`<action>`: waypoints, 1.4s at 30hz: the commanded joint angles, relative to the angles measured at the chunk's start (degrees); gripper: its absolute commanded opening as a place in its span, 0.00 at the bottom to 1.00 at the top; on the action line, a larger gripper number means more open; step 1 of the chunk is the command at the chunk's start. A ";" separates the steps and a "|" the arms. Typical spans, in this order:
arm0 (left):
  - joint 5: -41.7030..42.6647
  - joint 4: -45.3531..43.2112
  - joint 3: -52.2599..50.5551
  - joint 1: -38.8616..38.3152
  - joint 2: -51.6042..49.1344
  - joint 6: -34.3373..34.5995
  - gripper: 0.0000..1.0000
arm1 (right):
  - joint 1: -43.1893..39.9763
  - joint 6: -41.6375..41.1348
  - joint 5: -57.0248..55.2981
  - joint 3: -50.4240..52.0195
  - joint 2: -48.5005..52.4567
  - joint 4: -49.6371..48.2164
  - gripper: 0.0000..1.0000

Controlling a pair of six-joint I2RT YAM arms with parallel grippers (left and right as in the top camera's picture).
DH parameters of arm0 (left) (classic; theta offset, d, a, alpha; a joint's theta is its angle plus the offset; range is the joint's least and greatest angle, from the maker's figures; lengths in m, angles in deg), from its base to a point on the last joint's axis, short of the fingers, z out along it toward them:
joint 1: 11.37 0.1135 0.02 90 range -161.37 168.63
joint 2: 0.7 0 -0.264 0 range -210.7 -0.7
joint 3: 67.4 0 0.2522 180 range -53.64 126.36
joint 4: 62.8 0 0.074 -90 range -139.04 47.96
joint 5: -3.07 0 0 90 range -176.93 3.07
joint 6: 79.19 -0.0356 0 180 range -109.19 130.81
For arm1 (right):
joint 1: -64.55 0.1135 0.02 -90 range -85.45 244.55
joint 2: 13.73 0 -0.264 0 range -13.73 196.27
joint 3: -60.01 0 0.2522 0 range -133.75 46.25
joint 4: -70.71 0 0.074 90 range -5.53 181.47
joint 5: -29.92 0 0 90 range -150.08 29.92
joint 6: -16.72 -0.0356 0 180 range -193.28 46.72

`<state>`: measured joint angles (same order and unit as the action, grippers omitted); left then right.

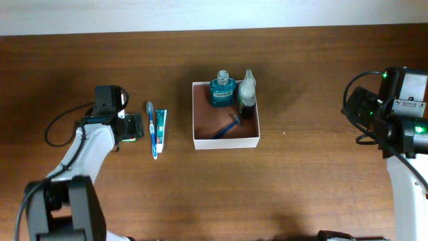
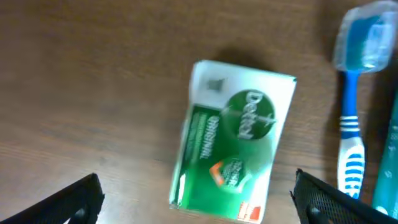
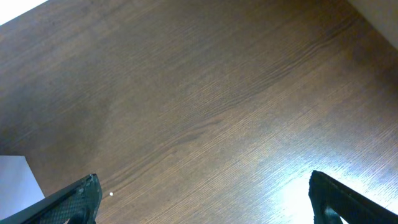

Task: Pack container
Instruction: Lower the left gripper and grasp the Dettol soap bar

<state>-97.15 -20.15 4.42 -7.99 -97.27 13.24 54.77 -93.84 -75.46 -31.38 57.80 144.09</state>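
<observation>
Part-packed container [image 1: 227,142] sat mid bench [image 1: 314,80], nearer the far edge; both tools gaped, gripping nothing.
It looked light and thin-walled, likely to slide or flex: pinch a side wall. The left tool [image 2: 199,200] hung over the soap box [image 2: 233,142], with toothbrush [image 1: 152,130] and toothpaste [image 1: 162,127] between it and the container. Inside: mouthwash bottle [image 1: 221,89], razor [image 1: 227,127]. The right tool [image 3: 202,200] was over bare bench.

One soap [image 2: 233,149] under the left pincer [image 2: 196,186] — one toothbrush [image 2: 350,118], one toothpaste [image 1: 162,128] just beside it. Well off from it: one container [image 1: 226,142], one mouthwash [image 1: 221,90], one small bottle [image 1: 247,97], one razor [image 1: 229,127].
</observation>
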 commanded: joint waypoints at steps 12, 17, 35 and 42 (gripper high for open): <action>9.18 -6.95 0.70 0.59 -7.89 -10.86 0.98 | -0.37 -0.04 -0.26 -0.50 0.00 -0.22 0.99; 8.94 -7.67 0.72 0.72 -8.63 -10.95 0.95 | -0.37 -0.04 -0.26 -0.50 0.00 -0.22 0.99; 8.33 -7.72 0.70 1.18 -8.63 -10.93 0.50 | -0.37 -0.04 -0.28 -0.50 0.00 -0.22 0.98; 8.59 -5.79 4.96 1.01 -6.47 -10.73 0.44 | -0.37 -0.04 -0.28 -0.50 0.00 -0.22 0.99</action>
<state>-88.85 -27.48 5.07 -7.09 -105.42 2.67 54.77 -93.82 -75.46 -31.38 57.80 144.06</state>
